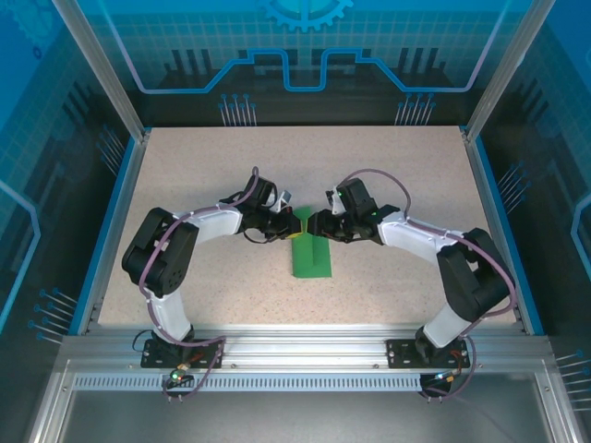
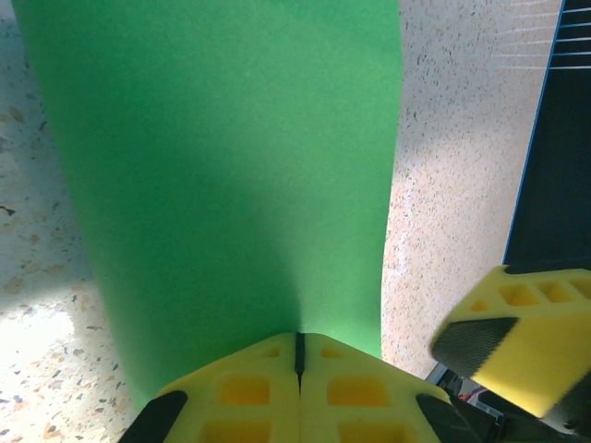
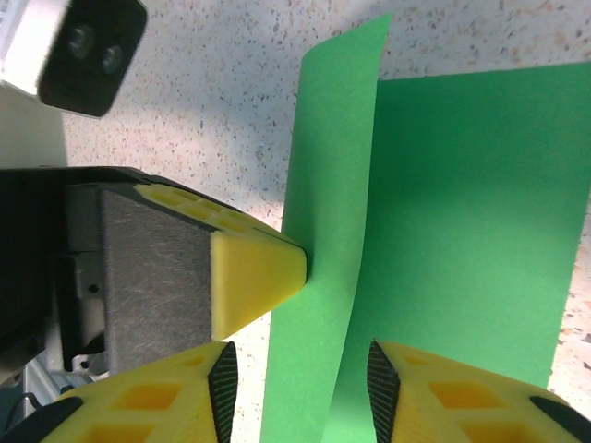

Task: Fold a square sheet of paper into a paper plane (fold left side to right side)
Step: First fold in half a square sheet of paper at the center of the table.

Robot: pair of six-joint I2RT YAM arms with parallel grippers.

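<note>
On the table, the left gripper clamps a raised flap of the folded green paper; the right gripper straddles it, fingers apart.

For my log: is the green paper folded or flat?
Folded: a flap stands up from the green paper, pinched by the left end effector.
</note>
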